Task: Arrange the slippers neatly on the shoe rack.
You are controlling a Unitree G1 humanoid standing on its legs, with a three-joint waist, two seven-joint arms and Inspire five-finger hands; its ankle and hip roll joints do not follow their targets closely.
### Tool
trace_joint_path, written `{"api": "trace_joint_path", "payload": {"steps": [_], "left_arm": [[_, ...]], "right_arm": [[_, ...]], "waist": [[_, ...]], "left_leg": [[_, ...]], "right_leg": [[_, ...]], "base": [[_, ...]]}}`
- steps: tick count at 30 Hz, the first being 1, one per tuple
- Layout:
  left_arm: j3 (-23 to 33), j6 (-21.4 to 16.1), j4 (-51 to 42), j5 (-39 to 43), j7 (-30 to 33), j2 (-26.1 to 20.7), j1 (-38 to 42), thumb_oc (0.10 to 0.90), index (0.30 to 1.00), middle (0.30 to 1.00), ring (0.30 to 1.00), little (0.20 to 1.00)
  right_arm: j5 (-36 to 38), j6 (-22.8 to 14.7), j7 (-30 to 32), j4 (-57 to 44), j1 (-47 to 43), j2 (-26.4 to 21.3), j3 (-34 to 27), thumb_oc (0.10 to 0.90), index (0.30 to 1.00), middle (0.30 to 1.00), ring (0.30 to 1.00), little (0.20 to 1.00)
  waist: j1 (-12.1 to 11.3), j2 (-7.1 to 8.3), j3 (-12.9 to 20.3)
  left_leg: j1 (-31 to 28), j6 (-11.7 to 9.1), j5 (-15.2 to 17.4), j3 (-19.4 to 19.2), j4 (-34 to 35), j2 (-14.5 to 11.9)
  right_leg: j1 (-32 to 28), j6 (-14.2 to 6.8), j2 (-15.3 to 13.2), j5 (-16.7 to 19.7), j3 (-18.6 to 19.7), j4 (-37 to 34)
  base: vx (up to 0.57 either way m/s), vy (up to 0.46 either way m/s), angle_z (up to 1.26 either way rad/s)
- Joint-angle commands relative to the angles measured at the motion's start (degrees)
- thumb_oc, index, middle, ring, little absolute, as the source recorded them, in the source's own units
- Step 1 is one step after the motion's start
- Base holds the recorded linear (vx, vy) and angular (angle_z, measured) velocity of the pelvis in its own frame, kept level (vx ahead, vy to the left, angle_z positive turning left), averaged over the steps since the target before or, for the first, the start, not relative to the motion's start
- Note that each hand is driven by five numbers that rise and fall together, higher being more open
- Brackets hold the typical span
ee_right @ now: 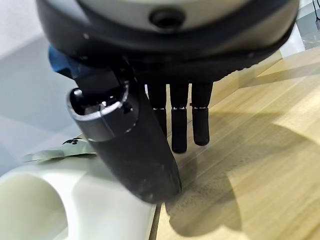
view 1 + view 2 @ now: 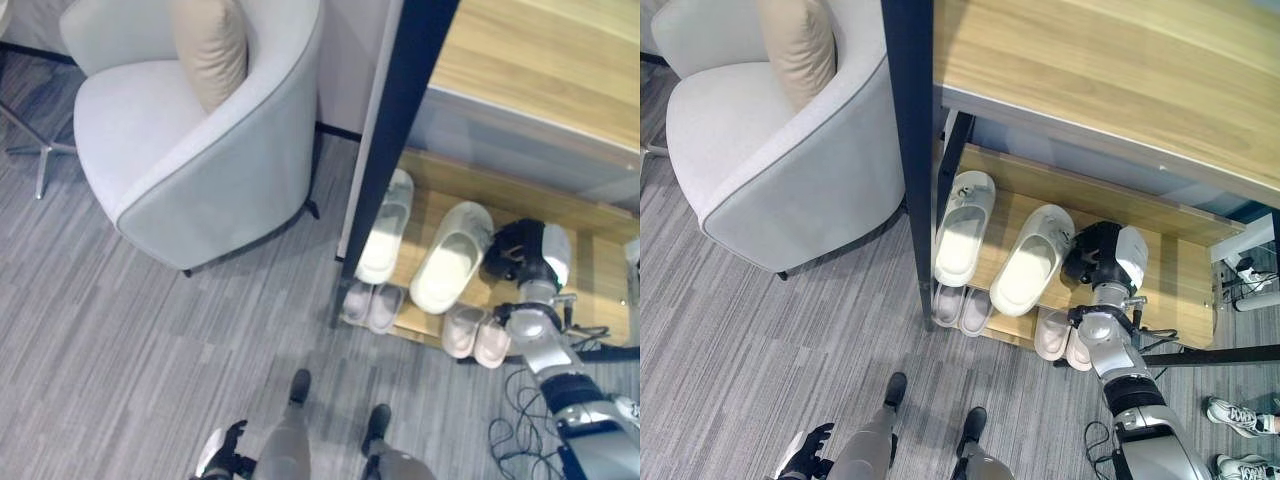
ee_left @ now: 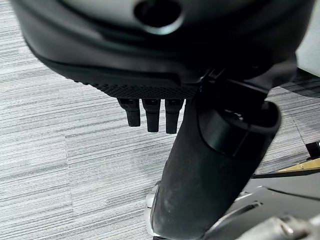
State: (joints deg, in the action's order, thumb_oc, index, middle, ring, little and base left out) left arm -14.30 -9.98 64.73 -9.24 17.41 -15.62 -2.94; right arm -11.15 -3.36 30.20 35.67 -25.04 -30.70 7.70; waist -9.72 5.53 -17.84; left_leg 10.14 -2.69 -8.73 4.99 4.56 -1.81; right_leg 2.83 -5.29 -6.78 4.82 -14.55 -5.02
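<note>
While the right robot hand (image 2: 1102, 258) sits over the wooden shelf of the shoe rack (image 2: 1185, 270), its fingers (image 1: 180, 131) are curled nearly closed above the bare wood, holding nothing (the thumb lies just beside the nearer slipper's edge in the right wrist view; contact can't be judged). Two white slippers lie on that shelf, toes pointing toward the back: the left slipper (image 2: 963, 228) is beside the rack's dark upright post (image 2: 911, 150), and the right slipper (image 2: 1031, 260) is tilted, its toe angled toward the right robot hand, which is just beside it. The two slippers are close but not parallel. On a lower shelf at the front edge of the rack sit two small pairs of pale pink slippers: one pair (image 2: 959, 307) below the left white slipper, another pair (image 2: 1062, 340) below the right robot hand's wrist. The left robot hand (image 2: 808, 451) hangs low over the grey striped carpet (image 2: 760, 340), well away from the rack, its fingers (image 3: 151, 114) straight and empty. A wooden desk (image 2: 1120, 70) top runs above the rack. A grey armchair (image 2: 770, 170) with a beige cushion (image 2: 798, 45) stands to the left of the rack. A person's white sneakers (image 2: 1238, 415) show at the lower right.
</note>
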Motion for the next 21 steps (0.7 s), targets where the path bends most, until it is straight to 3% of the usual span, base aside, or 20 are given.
{"api": "trace_joint_path", "payload": {"steps": [1, 8, 21], "left_arm": [[-1.3, -0.4, 3.6, 0.9, 1.9, 1.4, -0.4, 0.800, 0.900, 0.900, 0.900, 0.900], [-0.3, 0.0, 3.5, -0.1, 1.8, 1.8, -1.1, 0.800, 0.900, 0.900, 0.900, 0.900], [-0.4, 0.2, 4.2, -0.1, 1.8, 2.0, -1.1, 0.800, 0.900, 0.900, 0.900, 0.900]], "right_arm": [[-2.7, -2.1, 4.8, -9.4, 1.3, -2.2, -4.6, 0.800, 0.900, 0.900, 0.900, 0.900], [-5.7, -2.4, 6.2, -19.5, 7.4, 0.1, -9.1, 0.800, 0.900, 0.900, 0.900, 0.900], [-2.9, -4.7, 4.7, -22.8, 6.7, 4.1, -6.4, 0.800, 0.900, 0.900, 0.900, 0.900]], "waist": [[-0.6, 0.24, 4.0], [0.2, 0.21, 5.3], [-0.1, 0.56, 5.6]], "left_leg": [[-4.2, 2.4, 10.1, 2.9, -0.8, 0.6], [-5.2, 2.5, 10.6, 2.9, -0.4, 0.4], [-5.8, 2.6, 10.7, 2.8, -0.2, 0.4]], "right_leg": [[0.7, -2.5, -1.6, -5.1, 1.3, 2.7], [0.0, -2.4, -1.4, -5.6, 1.5, 2.9], [-0.4, -2.3, -1.4, -5.6, 1.7, 2.6]], "base": [[0.00, 0.000, 0.00], [0.00, 0.000, 0.00], [0.00, 0.000, 0.00]]}}
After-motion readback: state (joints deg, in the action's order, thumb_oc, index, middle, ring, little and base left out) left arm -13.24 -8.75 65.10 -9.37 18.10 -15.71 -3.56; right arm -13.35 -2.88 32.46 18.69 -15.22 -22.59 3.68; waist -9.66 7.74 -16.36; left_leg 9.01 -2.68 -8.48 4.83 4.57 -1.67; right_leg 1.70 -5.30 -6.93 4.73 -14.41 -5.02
